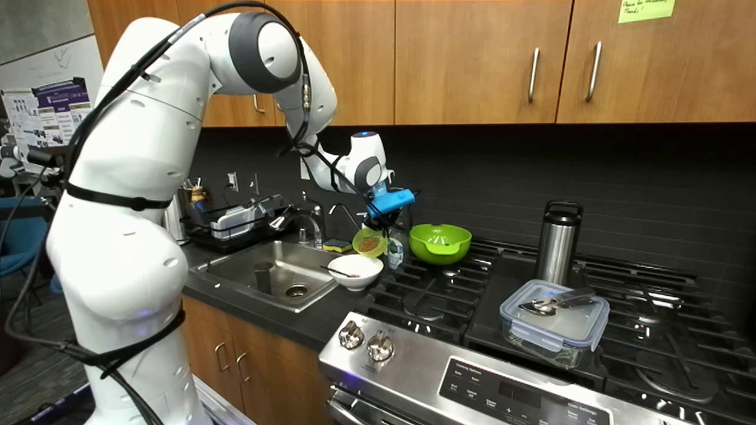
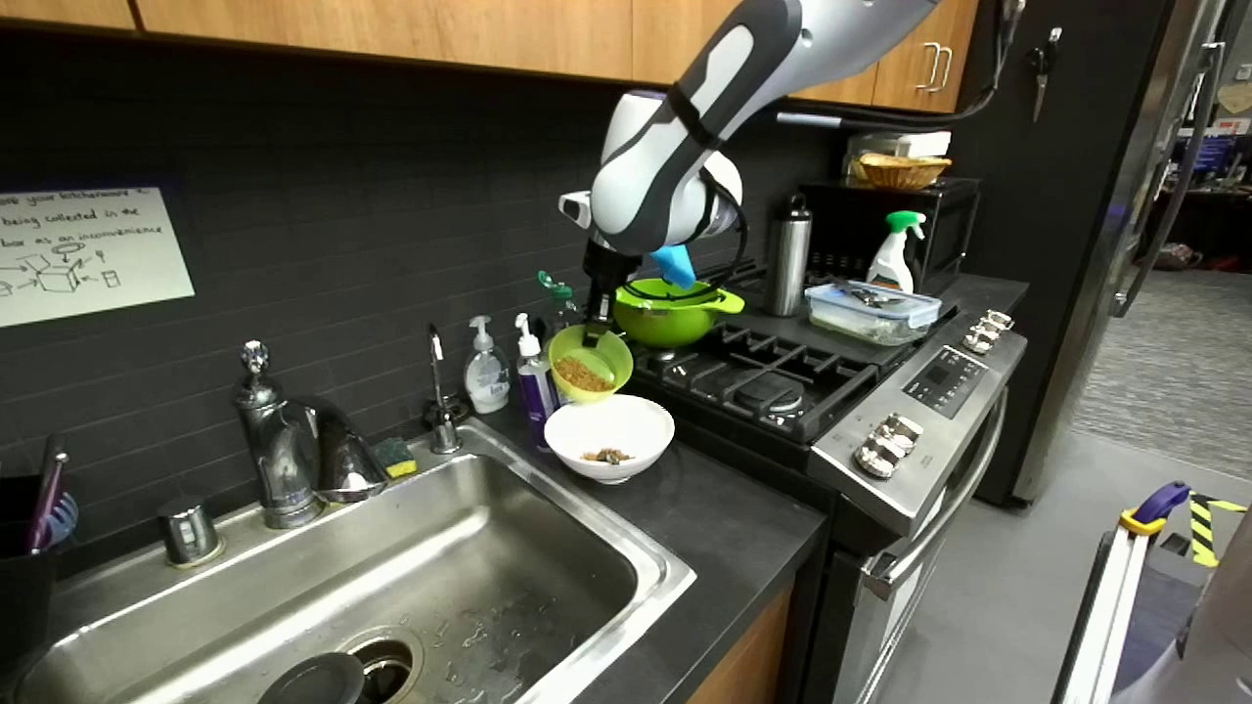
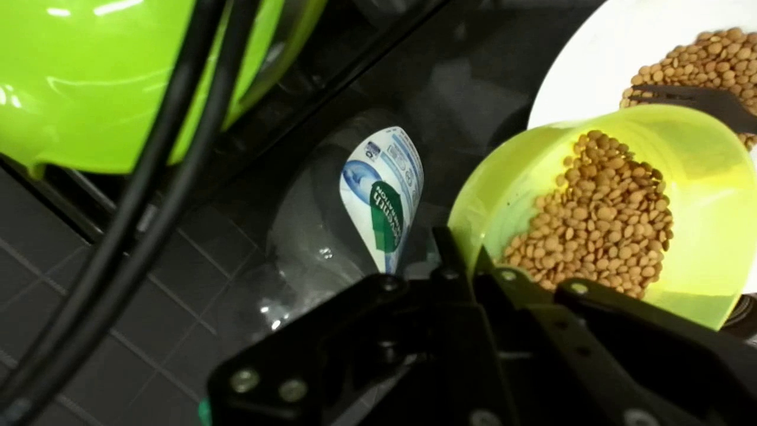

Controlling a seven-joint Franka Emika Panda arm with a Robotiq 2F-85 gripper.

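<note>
1. The claw (image 3: 464,254) is clamped on the side of a small yellow bowl (image 3: 707,195).
2. That bowl hangs tipped, its mouth toward the worktop's front edge, with brown lentils (image 3: 597,231) gathered along its lower side.
3. Below stands a white bowl (image 2: 577,430) on the worktop (image 2: 714,523), between the sink (image 2: 548,533) and the stove (image 1: 413,363), well in from the front edge. I cannot tell whether the bowls touch.
4. A heap of lentils (image 3: 709,62) and a dark fork (image 3: 709,100) lie inside it.
5. Near the worktop's back edge stand a purple bottle (image 2: 539,391) and a clear pump bottle (image 2: 487,376).
6. A large green bowl (image 2: 660,323) sits on the stove's back corner nearest the worktop.
</note>
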